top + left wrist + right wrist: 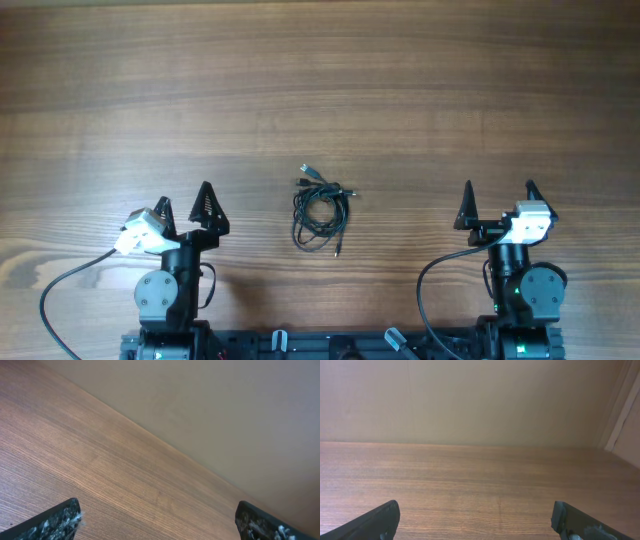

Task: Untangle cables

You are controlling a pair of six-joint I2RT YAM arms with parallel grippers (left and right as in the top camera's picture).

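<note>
overhead: the cables point(320, 208) lay in 1 loose tangle on the wooden surface point(400, 80). the left fingers point(207, 206) stood spread wide and empty, well left of the cables. the right fingers point(467, 208) stood equally wide and empty, well right of the cables.
left wrist: parted fingertips framed bare surface and a beige wall point(240, 405).
right wrist: parted fingertips, nothing held, the cables out of view.

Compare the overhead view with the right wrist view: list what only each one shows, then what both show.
Only overhead: the cables, a loosely coiled bundle lying between the arms, and the left gripper, open and empty. Only right wrist: a beige wall at the back and pale trim at right. Both: the wooden table and the right gripper, open and holding nothing.
</note>
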